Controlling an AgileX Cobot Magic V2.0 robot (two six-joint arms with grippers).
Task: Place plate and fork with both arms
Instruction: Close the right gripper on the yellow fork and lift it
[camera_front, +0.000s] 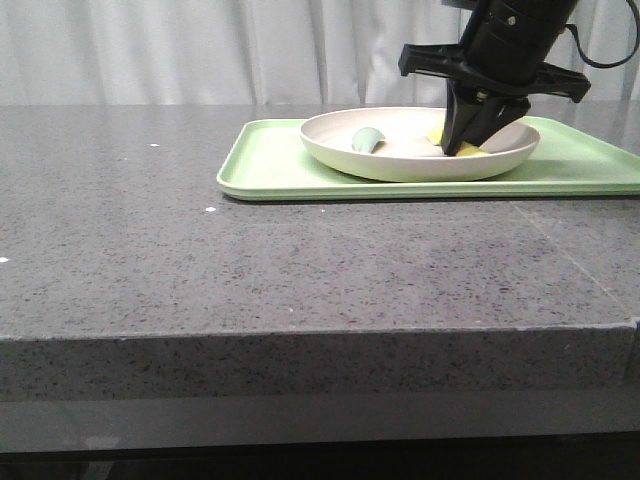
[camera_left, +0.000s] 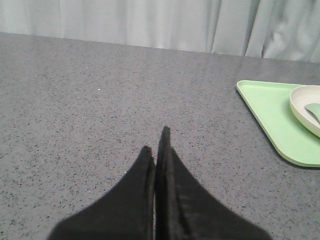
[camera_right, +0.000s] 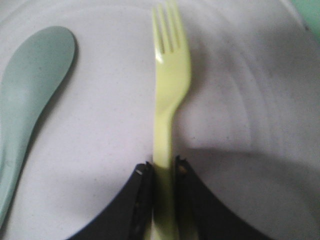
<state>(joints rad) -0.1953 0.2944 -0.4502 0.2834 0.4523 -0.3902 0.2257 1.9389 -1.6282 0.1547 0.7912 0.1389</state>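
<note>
The off-white plate (camera_front: 400, 160) sits on the light green tray (camera_front: 270, 165) at the back right of the table. My right gripper (camera_front: 470, 140) reaches down into the plate and is shut on the handle of the pale yellow fork (camera_right: 170, 85), whose tines point away from the fingers; a bit of the fork (camera_front: 468, 150) shows in the front view. In the right wrist view the gripper (camera_right: 163, 170) clamps the handle over the plate (camera_right: 100, 125). My left gripper (camera_left: 156, 145) is shut and empty over bare table, left of the tray (camera_left: 272, 125) and plate (camera_left: 302, 107).
A grey-green spoon (camera_front: 367, 140) lies in the plate left of the fork, also shown in the right wrist view (camera_right: 30, 85). The grey speckled table (camera_front: 300, 260) has its front edge near me. A white curtain hangs behind.
</note>
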